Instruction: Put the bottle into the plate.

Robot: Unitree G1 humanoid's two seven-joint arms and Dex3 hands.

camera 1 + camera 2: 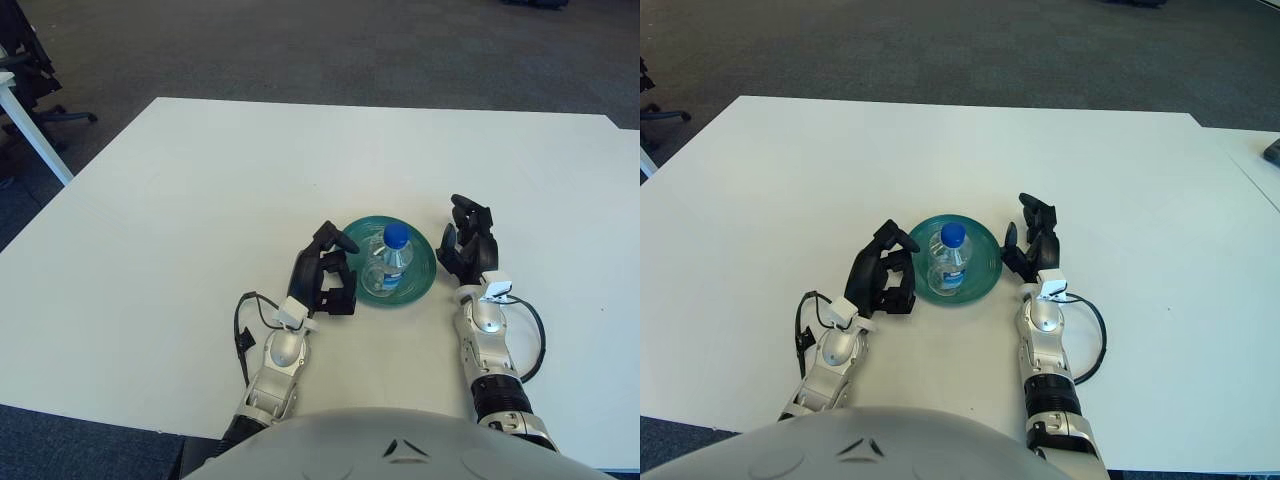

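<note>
Your left hand (326, 272) sits just beside the left rim of the plate, its three black fingers (338, 240) loosely curled toward the dish but closed around nothing; a narrow gap shows between the fingertips and the bottle, so the hand holds nothing and its fingers reach only to the plate's edge. Your right hand (468, 243) shows on the opposite side, just beside the right rim of the plate, palm turned inward, fingers upright and relaxed, also holding nothing. Between the two hands you have one plate (425, 262), a shallow round green dish on the white table (200, 180). Inside it stands one bottle (389, 262), clear plastic with a blue cap, roughly upright and leaning slightly toward your right, its base on the floor of the dish. So the bottle is already in the plate, apart from both hands. A black cable (244, 325) loops beside your left wrist, and another loops beside your right forearm. Beyond the table lies dark carpet (300, 45), and at the far left edge you can see part of an office chair (30, 75) and a white table leg.
</note>
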